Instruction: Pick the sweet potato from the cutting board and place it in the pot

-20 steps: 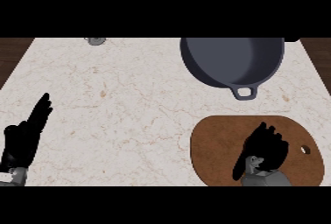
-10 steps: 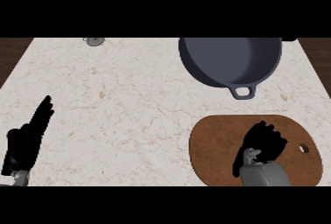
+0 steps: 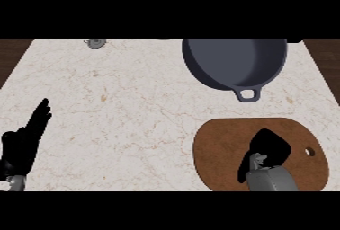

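Now grasping at the cutting board [image 3: 219,148].
Right robot hand [image 3: 269,146] curls over the hidden sweet potato; a partial grip could let it slip before the pot [image 3: 234,60].

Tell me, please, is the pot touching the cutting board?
Apart. The head view shows bare counter between the pot, including its handle, and the cutting board's upper edge.

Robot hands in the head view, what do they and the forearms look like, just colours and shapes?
Both hands are matte black. The left hand shows as a long, narrow dark shape tapering to slim fingers, with a bit of pale grey wrist below it at the picture's lower left. The right hand is a compact black shape joined to a rounded grey forearm. No cables or markings are visible.
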Available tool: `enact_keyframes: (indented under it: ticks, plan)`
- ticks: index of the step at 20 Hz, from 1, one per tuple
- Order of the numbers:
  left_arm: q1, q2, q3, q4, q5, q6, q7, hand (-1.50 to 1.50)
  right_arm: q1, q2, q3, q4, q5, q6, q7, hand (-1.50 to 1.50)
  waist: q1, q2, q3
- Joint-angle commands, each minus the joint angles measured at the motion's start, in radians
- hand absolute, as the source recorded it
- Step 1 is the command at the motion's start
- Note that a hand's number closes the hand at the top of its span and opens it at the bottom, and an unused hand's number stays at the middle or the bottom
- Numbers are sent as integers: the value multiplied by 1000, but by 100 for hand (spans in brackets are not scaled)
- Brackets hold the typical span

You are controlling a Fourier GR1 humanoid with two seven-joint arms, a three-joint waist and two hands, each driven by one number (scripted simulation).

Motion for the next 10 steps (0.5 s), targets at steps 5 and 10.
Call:
enact_keyframes:
  ticks: [5,10]
  plan:
    - [-41,0,26,-10,-12,-18,39,0,-37,10,49,52,7,58,189,150,-5,7,7]
    - [1,-24,20,-58,-27,-5,58,0,-54,10,-7,61,27,71,144,150,-3,6,8]
